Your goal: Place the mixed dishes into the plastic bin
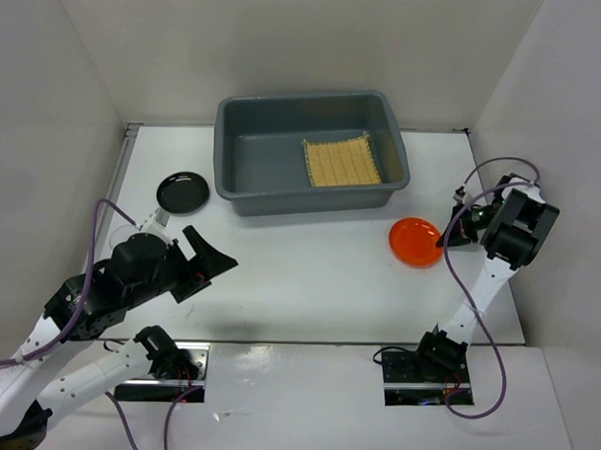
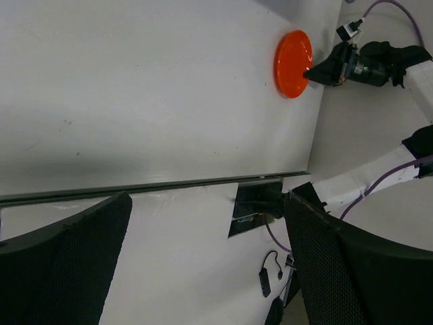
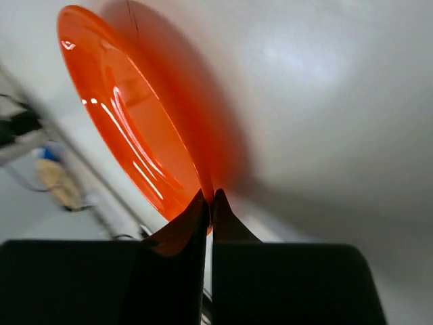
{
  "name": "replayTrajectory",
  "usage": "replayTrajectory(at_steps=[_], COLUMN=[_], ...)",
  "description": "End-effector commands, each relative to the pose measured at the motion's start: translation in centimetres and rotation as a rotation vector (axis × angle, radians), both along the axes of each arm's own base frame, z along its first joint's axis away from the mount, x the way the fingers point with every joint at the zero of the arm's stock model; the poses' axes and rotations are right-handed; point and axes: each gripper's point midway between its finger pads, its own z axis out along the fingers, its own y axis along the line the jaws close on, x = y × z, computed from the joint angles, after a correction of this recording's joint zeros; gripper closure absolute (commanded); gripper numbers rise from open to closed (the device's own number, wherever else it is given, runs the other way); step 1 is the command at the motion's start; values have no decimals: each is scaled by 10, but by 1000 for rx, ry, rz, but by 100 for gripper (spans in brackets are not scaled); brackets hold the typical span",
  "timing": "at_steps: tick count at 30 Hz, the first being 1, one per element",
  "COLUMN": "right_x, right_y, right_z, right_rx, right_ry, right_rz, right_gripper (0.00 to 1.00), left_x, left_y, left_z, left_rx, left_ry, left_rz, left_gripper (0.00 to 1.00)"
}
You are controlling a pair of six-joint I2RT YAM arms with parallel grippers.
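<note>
Right hand (image 1: 444, 240) pinched together on orange plate (image 1: 414, 241) rim, right side of desk (image 1: 309, 275) | bamboo mat (image 1: 341, 162) inside grey bin (image 1: 224, 153) | left hand (image 1: 215, 266) fingers wide apart, holding nothing, near black plate (image 1: 182, 192)

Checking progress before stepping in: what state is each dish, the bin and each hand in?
plastic bin: upright, only the bamboo mat inside.
bamboo mat: flat on the bin's floor.
orange plate: outside the bin, rim pinched by the right hand.
black plate: on the table, left of the bin, untouched.
glass cup: on the table, outside the bin.
left hand: open, empty.
right hand: shut on the orange plate.
</note>
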Motion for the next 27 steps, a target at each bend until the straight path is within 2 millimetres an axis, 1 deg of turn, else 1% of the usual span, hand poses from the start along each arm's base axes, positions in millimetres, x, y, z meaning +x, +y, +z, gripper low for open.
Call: replayTrajectory(at_steps=[1,3,4,5,6,7,9,10,11,12,13,14,15,16,17,18,19,20,21,22,23,24,25,26,27], right_x=[-2,-4,-4,-4,-4,-3,0,0,4,8,15,22,38,50,60,72,80,106,117,126,138,161,167,183,187], right_y=[-50,-53,-54,-50,-47,-41,-25,-18,-7,13,23,39,60,72,86,109,123,135,145,164,173,180,199,208,215], right_z=[41,62,90,102,114,142,168,196,212,225,246,263,295,301,315,354,366,351,382,382,376,357,344,319,308], right_rx=[-308,-366,-422,-454,-481,-536,-570,-623,-629,-626,-650,-632,-634,-594,-565,-573,-536,-490,-502,-464,-441,-439,-409,-387,-369], right_ry=[-217,-306,-386,-425,-480,-561,-673,-755,-824,-886,-945,-997,-1090,-1087,-1126,-1240,-1241,-1200,-1286,-1294,-1259,-1233,-1203,-1160,-1133], right_rz=[134,197,215,255,302,330,397,425,452,507,518,517,531,496,487,493,441,430,393,391,347,337,341,344,340], right_gripper=[100,100,100,100,100,100,100,100,100,100,100,100,100,100,100,100,100,100,100,100,100,100,100,100,100], left_x=[2,1,1,2,2,2,4,4,4,5,5,8,9,9,9,10,10,11,12,12,12,14,14,14,14], left_y=[-1,0,0,-1,-1,-1,-2,-2,-2,-3,-3,-3,-4,-4,-4,-5,-4,-3,-4,-4,-4,-2,-2,-2,-2], left_z=[7,5,5,7,3,3,-1,-1,-1,1,1,3,1,1,1,-1,-1,-1,-3,-3,1,1,4,5,5], left_rx=[-52,-58,-58,-65,-52,-52,-27,-27,-27,-28,-28,-31,-19,-19,-19,-12,-5,-1,5,5,-1,3,-3,-3,-3], left_ry=[-27,-23,-23,-31,-29,-29,-24,-24,-24,-36,-36,-48,-45,-45,-45,-37,-41,-45,-38,-38,-44,-48,-55,-55,-55], left_rz=[19,24,24,24,18,18,8,8,8,3,3,11,6,6,6,6,1,8,8,8,8,25,25,25,25], left_gripper=[1,1,1,1,1,1,1,1,1,1,1,1,1,1,1,1,1,1,1,1,1,1,1,1,1])
